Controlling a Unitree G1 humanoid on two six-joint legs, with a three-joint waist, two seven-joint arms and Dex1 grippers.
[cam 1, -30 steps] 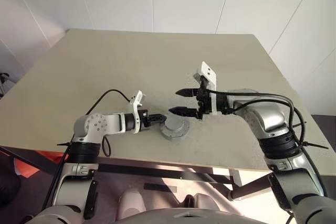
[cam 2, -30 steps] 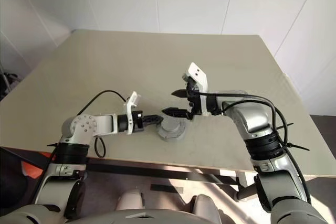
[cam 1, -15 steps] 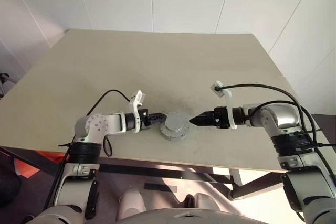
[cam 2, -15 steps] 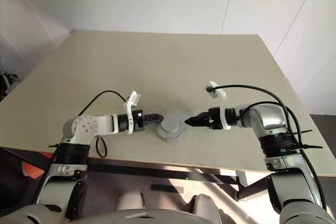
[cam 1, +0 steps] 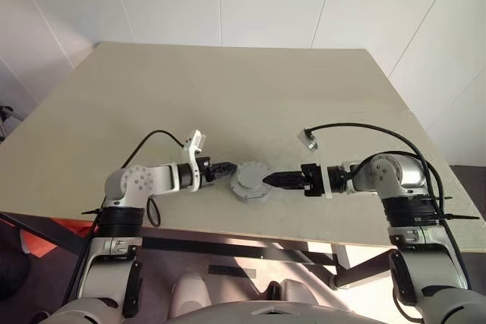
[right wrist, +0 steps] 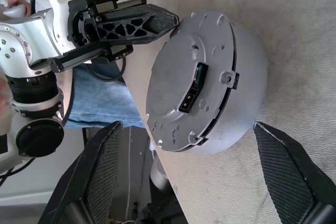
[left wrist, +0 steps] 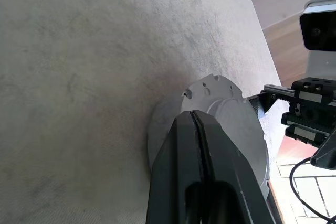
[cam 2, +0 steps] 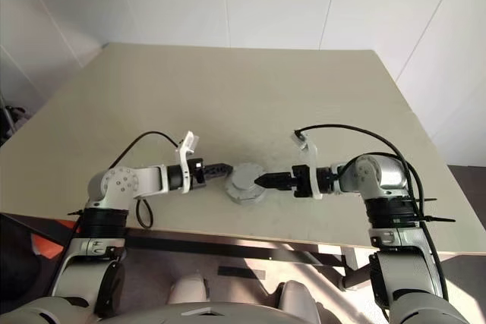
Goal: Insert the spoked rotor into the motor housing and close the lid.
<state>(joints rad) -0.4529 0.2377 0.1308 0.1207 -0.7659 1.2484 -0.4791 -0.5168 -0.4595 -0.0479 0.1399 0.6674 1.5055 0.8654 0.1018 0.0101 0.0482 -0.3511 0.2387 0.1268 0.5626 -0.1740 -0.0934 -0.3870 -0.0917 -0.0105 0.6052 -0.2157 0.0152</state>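
Motor housing (cam 1: 251, 180) near table edge (cam 1: 304, 240)

Grey motor housing (cam 2: 246, 180) near table (cam 2: 228, 96) front edge (lid on), left hand (cam 2: 222, 167) and right hand (cam 2: 263, 180) flanking it

A bare test room or lab: a plain beige table (cam 1: 228, 89) stands against white panelled walls (cam 1: 266, 1) running from ten to two o'clock, and a person's blue jeans (right wrist: 100, 98) show beyond the table edge.

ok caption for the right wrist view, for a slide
Open right gripper straddling the lidded motor housing on the table, shut left gripper at its far side.
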